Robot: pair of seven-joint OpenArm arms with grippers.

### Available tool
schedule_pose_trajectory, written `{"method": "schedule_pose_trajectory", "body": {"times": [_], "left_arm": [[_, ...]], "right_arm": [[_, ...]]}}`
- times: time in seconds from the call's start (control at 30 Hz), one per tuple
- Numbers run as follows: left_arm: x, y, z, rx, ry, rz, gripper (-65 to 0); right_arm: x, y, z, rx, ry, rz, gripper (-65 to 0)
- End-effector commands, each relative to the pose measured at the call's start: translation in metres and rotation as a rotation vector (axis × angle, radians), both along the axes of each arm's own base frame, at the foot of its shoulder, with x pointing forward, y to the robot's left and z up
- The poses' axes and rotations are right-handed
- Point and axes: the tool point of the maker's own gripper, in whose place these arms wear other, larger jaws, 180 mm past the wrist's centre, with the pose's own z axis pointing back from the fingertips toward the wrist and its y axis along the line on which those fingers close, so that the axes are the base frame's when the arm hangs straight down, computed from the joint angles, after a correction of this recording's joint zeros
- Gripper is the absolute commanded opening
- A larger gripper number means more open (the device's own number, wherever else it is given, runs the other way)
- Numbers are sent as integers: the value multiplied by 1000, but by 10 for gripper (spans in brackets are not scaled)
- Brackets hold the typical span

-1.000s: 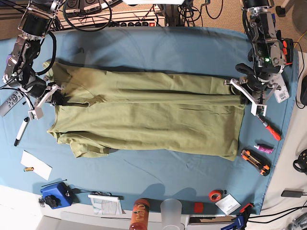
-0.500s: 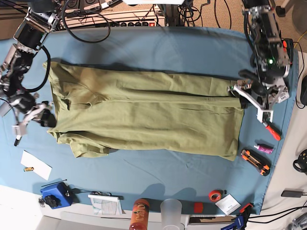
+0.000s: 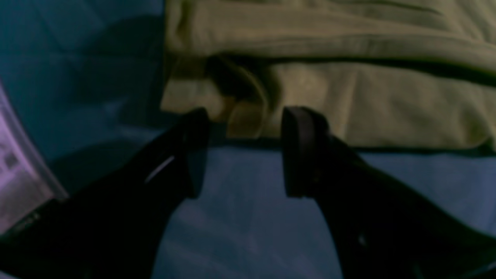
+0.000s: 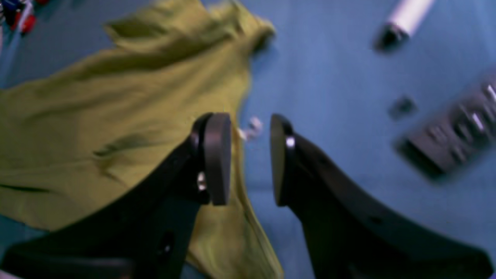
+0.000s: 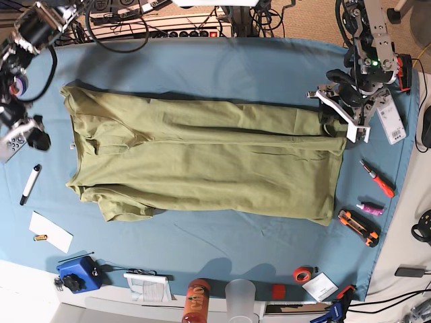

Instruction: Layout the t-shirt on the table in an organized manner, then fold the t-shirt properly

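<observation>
Both grippers have let go: the left fingers (image 3: 298,151) stand spread just short of the shirt (image 5: 202,161) hem, and the right fingers (image 4: 217,155) are spread too, pulled off its collar end. The shirt lies half-folded lengthwise on the tabletop (image 5: 222,67), so this fold looks finished.

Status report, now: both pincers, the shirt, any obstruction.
Left pincer open, empty. Right pincer open, empty. T-shirt flat on table, one side folded in. Nothing on shirt.

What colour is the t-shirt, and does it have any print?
The t-shirt is plain olive green, without print. The base view shows it best.
</observation>
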Motion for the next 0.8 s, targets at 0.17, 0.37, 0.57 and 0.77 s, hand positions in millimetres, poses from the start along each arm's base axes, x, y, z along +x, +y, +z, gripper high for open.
{"method": "schedule_pose_trajectory", "body": {"times": [0.17, 0.37, 0.57, 0.77], "left_arm": [[20, -6, 11, -47, -70, -24, -339], [25, -13, -16, -140, 24, -12, -339], [21, -13, -20, -138, 55, -19, -407], [20, -11, -21, -127, 64, -21, -476]], "right_arm": [[-26, -12, 6, 12, 3, -17, -472], [-49, -12, -13, 13, 82, -15, -472], [-67, 1, -23, 70, 130, 23, -472], [-75, 3, -30, 73, 160, 26, -457]]}}
